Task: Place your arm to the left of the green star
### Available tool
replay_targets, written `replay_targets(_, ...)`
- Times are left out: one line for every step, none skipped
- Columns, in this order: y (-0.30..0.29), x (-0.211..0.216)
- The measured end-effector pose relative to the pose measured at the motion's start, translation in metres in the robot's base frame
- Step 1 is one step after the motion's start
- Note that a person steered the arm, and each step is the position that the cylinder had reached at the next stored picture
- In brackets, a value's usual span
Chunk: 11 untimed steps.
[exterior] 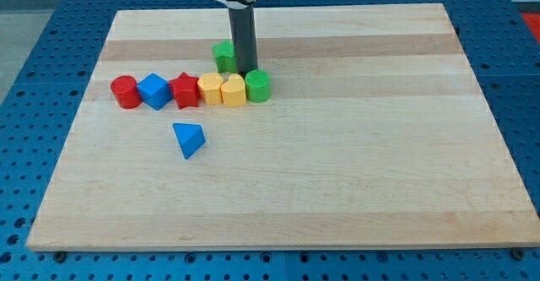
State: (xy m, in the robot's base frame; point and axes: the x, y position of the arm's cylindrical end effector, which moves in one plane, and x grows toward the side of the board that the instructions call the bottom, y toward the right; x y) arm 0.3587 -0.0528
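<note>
The green star [224,56] lies near the view's top, left of the board's centre line. My rod comes down from the top edge and my tip [245,72] rests on the board just to the right of the green star, close against it. The tip is also just above the gap between a yellow block [234,90] and a green cylinder [258,86].
A row of blocks runs left from the green cylinder: two yellow blocks, the second [211,88], a red star [185,91], a blue cube [154,90] and a red cylinder [126,92]. A blue triangle [189,139] lies below the row. The wooden board [337,180] sits on a blue perforated table.
</note>
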Motion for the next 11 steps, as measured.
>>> replay_targets(0.000,0.002)
replay_targets(0.000,-0.005)
replay_targets(0.004,-0.027)
replay_targets(0.020,-0.048)
replay_targets(0.022,-0.069)
replay_targets(0.001,-0.092)
replay_targets(-0.034,-0.096)
replay_targets(-0.065,-0.095)
replay_targets(-0.079,-0.075)
replay_targets(-0.079,-0.053)
replay_targets(-0.079,-0.041)
